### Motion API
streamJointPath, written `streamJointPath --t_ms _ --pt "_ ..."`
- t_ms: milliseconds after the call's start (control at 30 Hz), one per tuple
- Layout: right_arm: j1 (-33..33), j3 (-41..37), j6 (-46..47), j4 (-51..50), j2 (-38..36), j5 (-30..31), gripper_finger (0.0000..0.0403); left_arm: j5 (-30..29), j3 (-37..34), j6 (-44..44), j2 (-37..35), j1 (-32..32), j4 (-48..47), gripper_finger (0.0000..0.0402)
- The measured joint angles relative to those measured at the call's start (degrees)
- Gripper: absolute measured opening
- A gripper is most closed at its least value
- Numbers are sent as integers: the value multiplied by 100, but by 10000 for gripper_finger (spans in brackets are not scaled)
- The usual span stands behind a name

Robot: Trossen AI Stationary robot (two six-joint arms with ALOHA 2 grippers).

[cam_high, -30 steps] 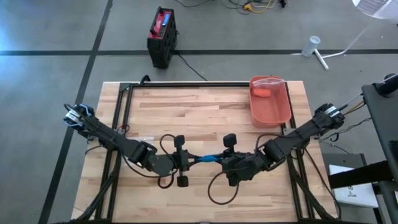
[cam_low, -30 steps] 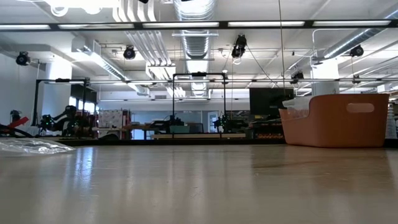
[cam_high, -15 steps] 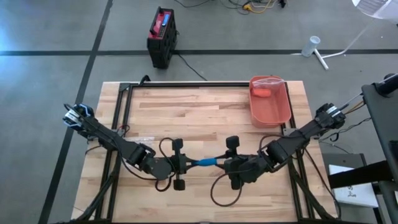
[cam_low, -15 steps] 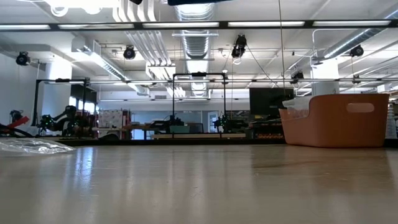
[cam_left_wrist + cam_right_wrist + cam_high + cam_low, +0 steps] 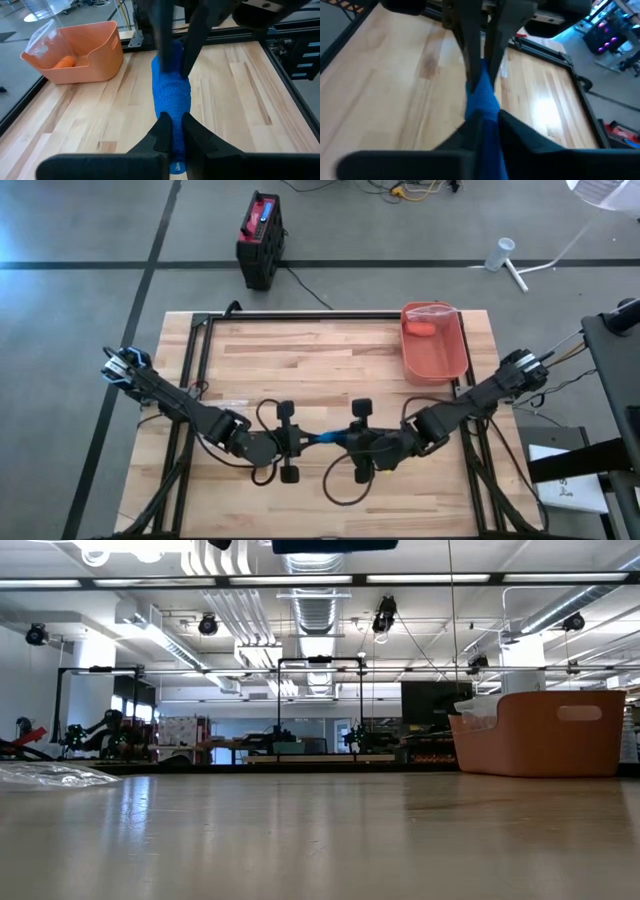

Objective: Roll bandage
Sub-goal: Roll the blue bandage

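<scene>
A blue, crinkled bandage (image 5: 327, 439) stretches taut at the lower centre of the frame, above the surface (image 5: 330, 360), between the left hand (image 5: 300, 441) and right hand (image 5: 349, 441), both clenched on its ends.

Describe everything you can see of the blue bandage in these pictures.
The bandage is bright blue, with a crinkled, stretchy-looking weave. It is bunched into a narrow strip held above the wooden table, near its front middle, stretched between the left end effector and the right end effector, each pinching one end.
</scene>
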Motion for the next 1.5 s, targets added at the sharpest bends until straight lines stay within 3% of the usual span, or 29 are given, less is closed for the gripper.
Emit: streamJointPath --t_ms 67,133,467,767,1033,1267,1500 --pt "-40 0 65 -6 29 -88 24 0 -2 0 0 0 0 11" --pt "-59 2 72 -57 29 -165 8 2 0 0 0 -3 0 11" --pt "-81 16 669 -814 -37 -224 6 -38 0 -22 0 -226 108 9" --pt "-2 260 407 -946 -69 -125 11 52 35 -39 -42 -304 197 9" --pt "240 878 77 -843 -103 -84 60 15 27 -39 -26 -300 61 9" --pt "279 712 229 -600 94 -327 134 -7 27 -42 -26 -291 155 9" --pt "238 688 260 -587 435 -335 159 -9 46 -42 -26 -291 295 9"
